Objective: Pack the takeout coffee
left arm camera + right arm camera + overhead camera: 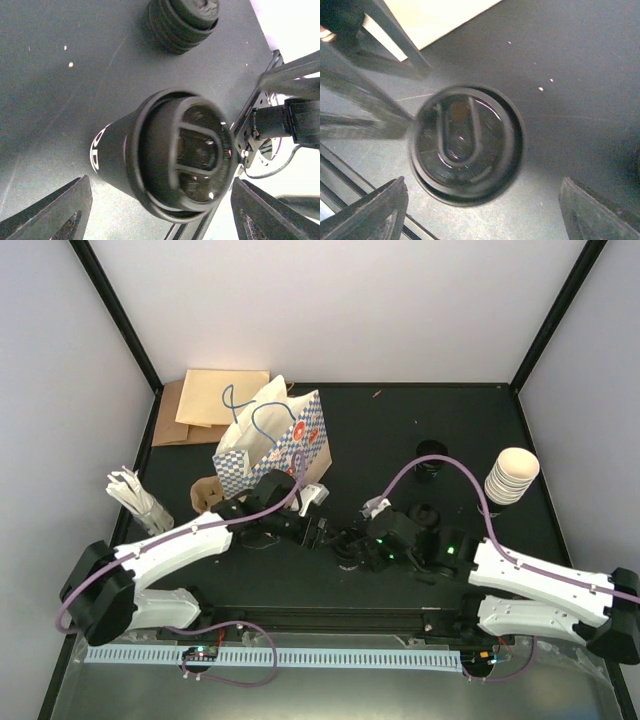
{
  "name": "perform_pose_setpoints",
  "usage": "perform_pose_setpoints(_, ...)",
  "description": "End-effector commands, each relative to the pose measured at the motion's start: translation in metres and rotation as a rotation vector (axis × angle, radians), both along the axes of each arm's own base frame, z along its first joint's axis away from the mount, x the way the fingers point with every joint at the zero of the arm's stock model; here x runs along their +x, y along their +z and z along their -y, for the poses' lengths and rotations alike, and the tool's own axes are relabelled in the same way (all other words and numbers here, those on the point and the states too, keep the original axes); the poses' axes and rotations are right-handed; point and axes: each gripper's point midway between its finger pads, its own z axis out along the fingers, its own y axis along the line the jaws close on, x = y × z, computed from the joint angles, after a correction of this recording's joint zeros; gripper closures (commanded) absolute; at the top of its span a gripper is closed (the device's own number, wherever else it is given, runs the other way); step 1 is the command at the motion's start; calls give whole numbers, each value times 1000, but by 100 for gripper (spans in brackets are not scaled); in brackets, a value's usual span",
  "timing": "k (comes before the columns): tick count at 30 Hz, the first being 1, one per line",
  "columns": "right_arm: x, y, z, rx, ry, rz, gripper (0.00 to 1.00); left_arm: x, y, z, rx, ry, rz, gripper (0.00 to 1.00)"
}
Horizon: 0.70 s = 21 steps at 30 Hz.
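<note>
Takeout coffee cup (112,157) is sitting on the dark surface (450,410), front-centre, between the tips of the two arms. In the left wrist view the body is reading as black, not pale. It is tapering away from the rim and carrying a white printed mark on its side.

A round black lid (466,144) is sitting on the cup's mouth. It is showing a raised outer ring, a U-shaped ridge across the sunken middle, and glossy highlights. The right wrist view is looking almost straight down on the lid, so the body is hidden there. The lid's edge is coming out slightly blurred.

Left gripper (161,187): jaws are standing wide apart, released. The cup is lying between and just ahead of the two fingers, touching neither.

Right gripper (482,185): jaws are likewise spread wide, released. The lid is sitting between them, nearer one finger than the other, with nothing clamping it.

Surroundings:
- A stack of black lids (182,20) is standing on the surface just beyond the cup.
- A blue-checked paper bag (270,445) with blue cord handles is standing upright left of centre, behind the left arm and apart from the cup.
- A stack of cream cups (510,475) is standing near the surface's right edge, well apart from the cup.
</note>
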Motion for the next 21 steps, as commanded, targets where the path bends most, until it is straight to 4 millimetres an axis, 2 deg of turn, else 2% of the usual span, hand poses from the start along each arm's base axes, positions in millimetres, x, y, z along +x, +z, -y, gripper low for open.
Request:
perform_pose_setpoints(1, -10, -9, 17, 88, -82, -113, 19, 3, 41, 0, 15, -20, 159, 21)
perform_pose_setpoints(4, -11, -12, 23, 161, -107, -151, 27, -1, 54, 1, 36, -47, 229, 21)
perform_pose_setpoints(9, -9, -15, 26, 290, -158, -233, 42, -4, 62, 9, 123, -102, 333, 25)
perform_pose_setpoints(13, -12, -20, 22, 408, -213, -328, 51, -3, 59, 17, 238, -118, 369, 19)
perform_pose_setpoints(21, -21, -22, 8, 631, -216, -421, 54, -5, 29, 32, 370, -165, 330, 19)
